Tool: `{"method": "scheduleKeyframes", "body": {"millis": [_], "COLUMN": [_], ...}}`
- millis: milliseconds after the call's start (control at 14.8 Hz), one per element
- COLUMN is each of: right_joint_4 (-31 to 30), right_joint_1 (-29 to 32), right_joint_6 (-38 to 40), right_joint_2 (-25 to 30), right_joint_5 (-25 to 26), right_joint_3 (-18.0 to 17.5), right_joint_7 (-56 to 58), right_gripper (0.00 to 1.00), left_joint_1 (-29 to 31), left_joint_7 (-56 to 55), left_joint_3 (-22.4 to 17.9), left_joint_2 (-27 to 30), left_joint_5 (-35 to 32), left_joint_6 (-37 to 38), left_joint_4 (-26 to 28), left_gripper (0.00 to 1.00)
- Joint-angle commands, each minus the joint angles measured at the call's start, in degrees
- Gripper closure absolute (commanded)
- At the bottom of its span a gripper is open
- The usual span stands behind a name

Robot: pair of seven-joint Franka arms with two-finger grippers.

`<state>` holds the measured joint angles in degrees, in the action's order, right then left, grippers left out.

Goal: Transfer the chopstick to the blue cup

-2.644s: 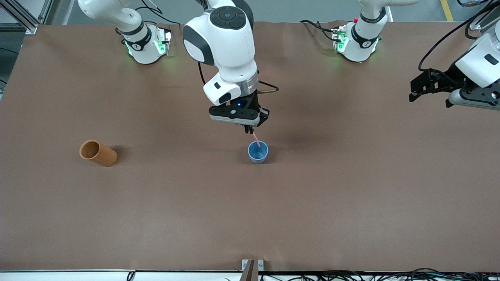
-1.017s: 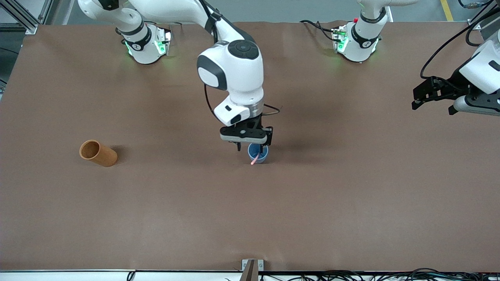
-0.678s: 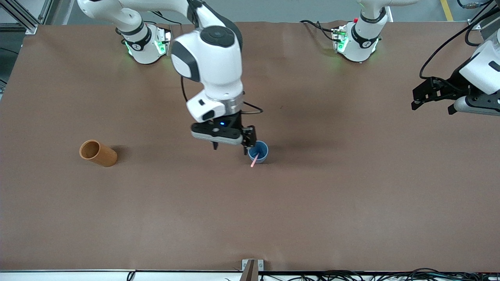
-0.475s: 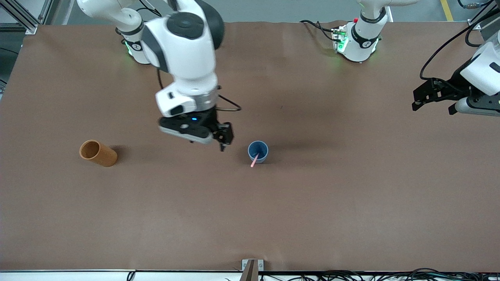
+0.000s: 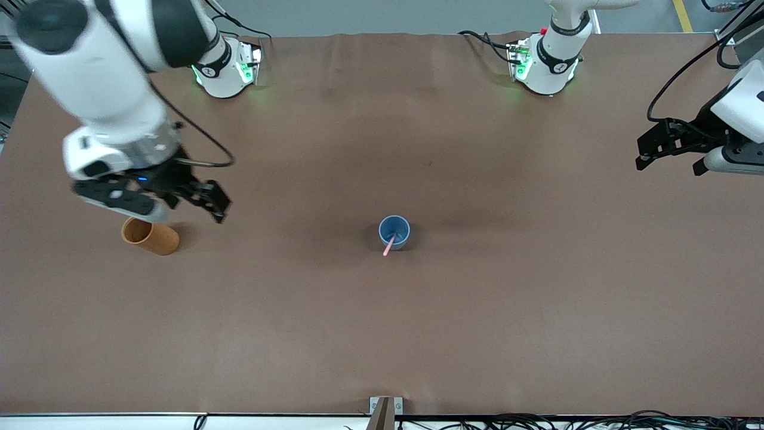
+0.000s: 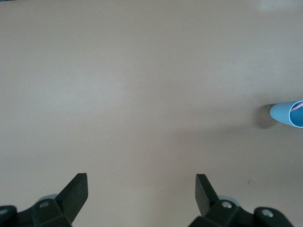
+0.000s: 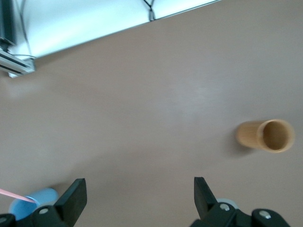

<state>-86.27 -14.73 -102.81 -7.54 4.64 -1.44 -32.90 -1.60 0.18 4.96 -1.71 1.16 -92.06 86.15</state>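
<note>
The blue cup (image 5: 394,232) stands upright near the middle of the table. The pale-pink chopstick (image 5: 388,245) stands in it, leaning out over the rim toward the front camera. My right gripper (image 5: 192,209) hangs open and empty over the table next to the orange-brown cup (image 5: 150,235), well apart from the blue cup. The right wrist view shows the orange-brown cup (image 7: 266,135), the blue cup (image 7: 28,204) and the chopstick (image 7: 14,194), with bare table between the right gripper's (image 7: 139,187) fingers. My left gripper (image 6: 141,182) waits, open and empty, at the left arm's end of the table.
The orange-brown cup stands upright toward the right arm's end of the table. The brown table (image 5: 477,328) carries nothing else. In the left wrist view the blue cup (image 6: 288,114) shows with the chopstick (image 6: 297,106) in it. The left gripper (image 5: 667,166) hangs above the table.
My right gripper opened, left the chopstick in the blue cup, and swung away toward the right arm's end, over by the orange-brown cup. The left arm barely moved.
</note>
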Motion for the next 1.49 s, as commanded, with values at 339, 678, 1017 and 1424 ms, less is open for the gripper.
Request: {"method": "scheduleKeyframes", "body": {"millis": [339,678,1017,1424], "right_joint_4": [0.31,1.98,2.6,0.5], "right_joint_1": [15.51,15.96,17.01,17.37], "right_joint_6": [4.28,7.35,16.22,21.87], "right_joint_2": [3.76,3.67,4.55,10.6], "right_joint_5": [-2.09,-2.09,-2.09,-3.5], "right_joint_3": [-0.94,-0.85,-1.02,0.72], "right_joint_7": [22.52,23.58,27.98,32.98], "right_gripper": [0.0,0.0,0.0,0.0], "left_joint_1": [0.1,0.01,-0.07,-0.07], "left_joint_7": [-0.53,-0.62,-0.62,-0.62], "left_joint_3": [0.23,0.23,0.23,0.23], "left_joint_2": [-0.75,-0.84,-0.84,-0.92], "left_joint_5": [-1.07,-1.07,-1.07,-1.07], "left_joint_6": [0.21,0.21,0.21,0.21], "left_joint_4": [-1.08,-0.99,-0.99,-0.99], "left_gripper": [0.0,0.0,0.0,0.0]}}
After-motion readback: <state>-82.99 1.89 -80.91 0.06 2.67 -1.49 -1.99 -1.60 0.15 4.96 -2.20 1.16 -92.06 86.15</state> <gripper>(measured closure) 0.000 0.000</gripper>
